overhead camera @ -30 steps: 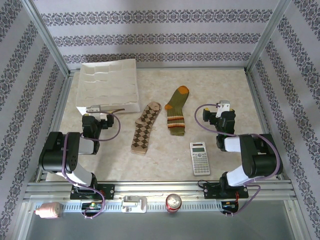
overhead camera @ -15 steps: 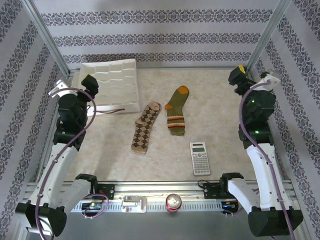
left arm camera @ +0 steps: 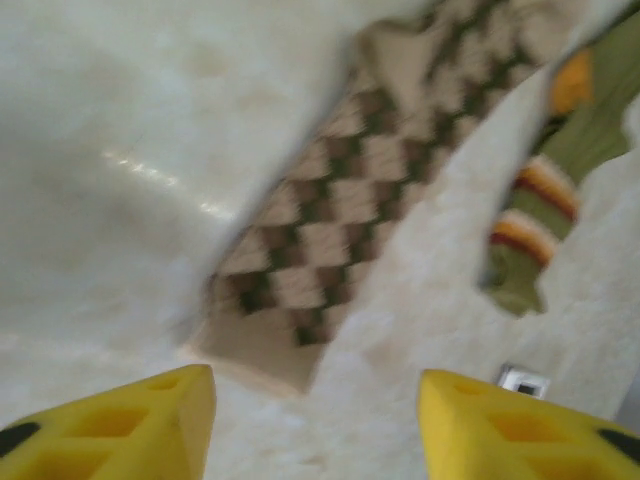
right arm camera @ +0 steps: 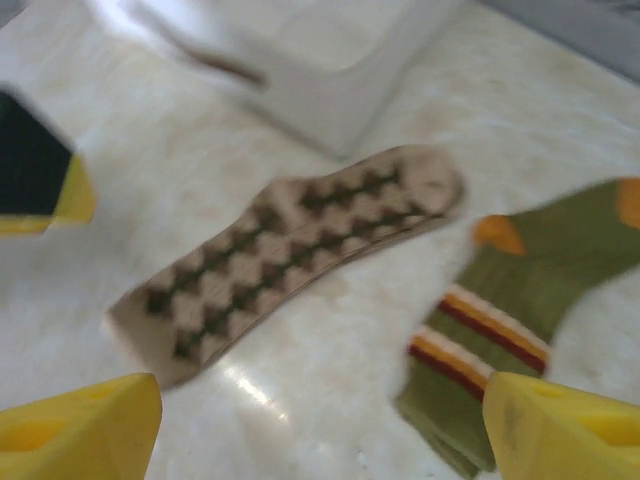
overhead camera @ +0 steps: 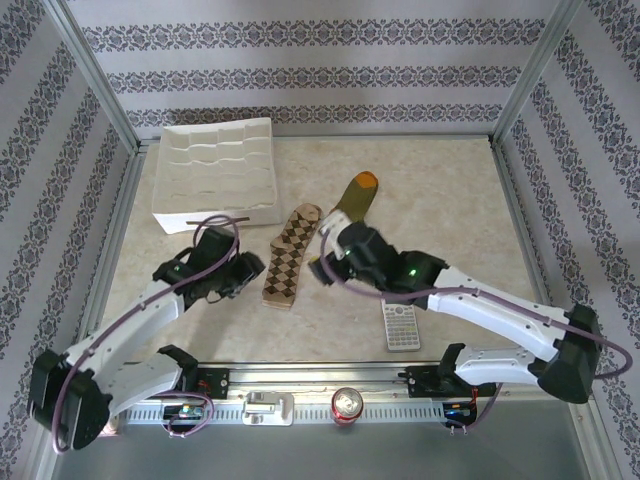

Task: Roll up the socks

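Presently on the desk (overhead camera: pixel 450 190), both socks lie flat and unrolled.

- Argyle sock (overhead camera: pixel 287 258): brown-and-tan diamonds, lying lengthwise near the middle of the desk, rounded end towards the back wall and plain tan end towards the arms. Also seen from the left wrist (left arm camera: pixel 340 210) and the right wrist (right arm camera: pixel 290 255).
- Olive sock (overhead camera: pixel 357 192): just to the right of the argyle sock and apart from it. The orange toe points towards the back. In the overhead view the right arm covers the striped cuff. The red, orange and cream stripes are clear from the right wrist (right arm camera: pixel 520 290) and are blurred at the edge of the left wrist view (left arm camera: pixel 560 190).
- Left end effector (overhead camera: pixel 245 272): just left of the argyle sock's near end. Its yellow fingers are spread wide with nothing between them (left arm camera: pixel 315 420).
- Right end effector (overhead camera: pixel 325 262): between the near ends of the two socks. Its yellow fingers are also spread and it holds nothing (right arm camera: pixel 320 425). Neither is in contact with the desk.
- Calculator (overhead camera: pixel 401 316): near the right front, partly under the right arm.
- White compartment tray (overhead camera: pixel 218 170): back left corner.
- Drink can (overhead camera: pixel 348 403): on the front rail.
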